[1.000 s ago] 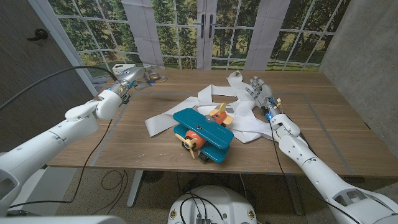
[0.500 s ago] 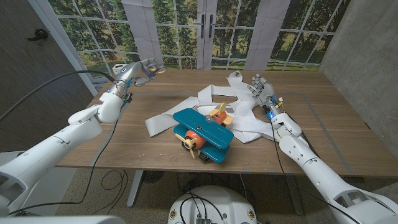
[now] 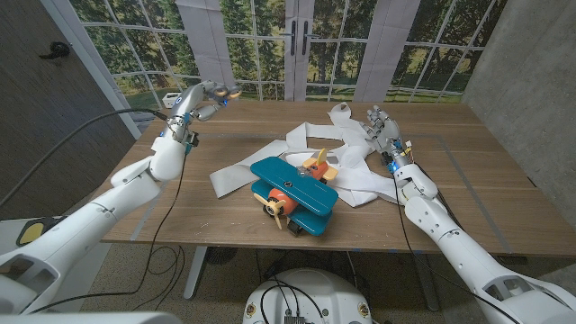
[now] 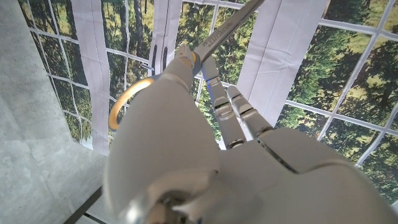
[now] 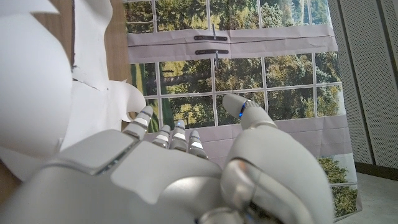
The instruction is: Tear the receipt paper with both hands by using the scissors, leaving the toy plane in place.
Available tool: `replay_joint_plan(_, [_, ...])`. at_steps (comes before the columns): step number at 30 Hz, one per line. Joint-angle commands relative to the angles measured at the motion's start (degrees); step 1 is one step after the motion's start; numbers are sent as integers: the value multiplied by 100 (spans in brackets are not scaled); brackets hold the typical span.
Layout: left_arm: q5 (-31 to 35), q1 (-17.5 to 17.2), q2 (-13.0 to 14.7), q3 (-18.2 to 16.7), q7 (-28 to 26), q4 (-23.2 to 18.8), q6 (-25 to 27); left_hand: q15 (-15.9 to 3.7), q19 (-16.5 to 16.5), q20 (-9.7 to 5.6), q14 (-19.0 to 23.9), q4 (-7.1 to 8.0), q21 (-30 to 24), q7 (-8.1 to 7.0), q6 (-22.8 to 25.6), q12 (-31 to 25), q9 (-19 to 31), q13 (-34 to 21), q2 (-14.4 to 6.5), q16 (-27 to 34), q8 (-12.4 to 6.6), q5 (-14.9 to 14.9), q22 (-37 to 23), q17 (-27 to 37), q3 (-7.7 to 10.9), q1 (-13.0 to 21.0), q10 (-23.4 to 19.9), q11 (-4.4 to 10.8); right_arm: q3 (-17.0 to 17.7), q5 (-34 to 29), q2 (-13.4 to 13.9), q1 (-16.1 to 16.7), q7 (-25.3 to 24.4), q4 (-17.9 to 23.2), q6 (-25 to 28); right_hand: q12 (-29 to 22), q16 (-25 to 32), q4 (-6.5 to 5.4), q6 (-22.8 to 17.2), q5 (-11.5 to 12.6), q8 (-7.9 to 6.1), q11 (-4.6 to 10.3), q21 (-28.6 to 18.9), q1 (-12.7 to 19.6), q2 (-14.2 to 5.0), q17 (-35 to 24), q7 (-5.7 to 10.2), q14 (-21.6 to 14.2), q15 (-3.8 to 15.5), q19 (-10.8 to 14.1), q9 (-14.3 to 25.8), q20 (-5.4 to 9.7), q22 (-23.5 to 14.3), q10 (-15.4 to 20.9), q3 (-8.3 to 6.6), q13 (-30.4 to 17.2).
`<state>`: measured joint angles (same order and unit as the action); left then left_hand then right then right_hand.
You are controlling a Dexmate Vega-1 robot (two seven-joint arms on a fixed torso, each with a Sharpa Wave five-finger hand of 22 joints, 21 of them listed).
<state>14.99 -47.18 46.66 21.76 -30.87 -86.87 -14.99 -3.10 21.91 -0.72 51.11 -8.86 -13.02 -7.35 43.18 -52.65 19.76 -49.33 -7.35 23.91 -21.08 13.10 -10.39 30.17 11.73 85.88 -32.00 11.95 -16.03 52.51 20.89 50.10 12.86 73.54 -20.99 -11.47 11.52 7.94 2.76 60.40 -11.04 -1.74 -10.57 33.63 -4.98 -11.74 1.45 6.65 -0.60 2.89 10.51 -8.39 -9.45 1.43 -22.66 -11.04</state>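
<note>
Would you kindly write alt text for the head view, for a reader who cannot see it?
The robot's left hand holds scissors raised above the far left of a wooden table, while its right hand stands open beside a crumpled strip of white receipt paper. A teal and orange toy plane sits on the paper near the front edge.

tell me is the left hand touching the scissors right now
Touching. In the left wrist view the left hand has its fingers closed around the scissors, the orange handle loop beside them; the head view shows them raised above the table.
</note>
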Motion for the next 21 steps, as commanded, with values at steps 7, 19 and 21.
replay_joint_plan(7, [-706,-84,-601,-155,-119,307,-501,-1076,49,-25,502,-31,20,-103,972,-12,-112,6,15,-108,-181,56,-3,45,-30,-10,-150,-16,39,-34,-39,36,-68,-20,-184,-11,37,15,-10,42,-10,34,-22,-60,-17,1,-1,-9,-21,36,16,-1,-14,27,-53,-20])
replay_joint_plan(19, [-1371,-146,-1049,-253,1,471,-748,-1074,184,-87,562,-21,-15,-47,1357,-59,-199,-150,79,-174,-242,94,-9,11,-66,-60,-199,-25,13,-150,-43,-27,-95,-77,-298,-14,35,17,-17,50,-10,50,-21,-69,-14,1,7,-10,-11,41,16,-4,-14,40,-69,-20])
replay_joint_plan(21, [-1356,-144,-1093,-263,-48,494,-799,-1074,191,-92,571,-20,-16,-16,1363,-62,-205,-170,85,-182,-241,96,-10,4,-70,-66,-209,-23,8,-164,-34,-27,-102,-68,-301,-13,36,17,-18,51,-10,46,-22,-70,-14,1,3,-12,-8,44,16,2,-14,38,-71,-20])
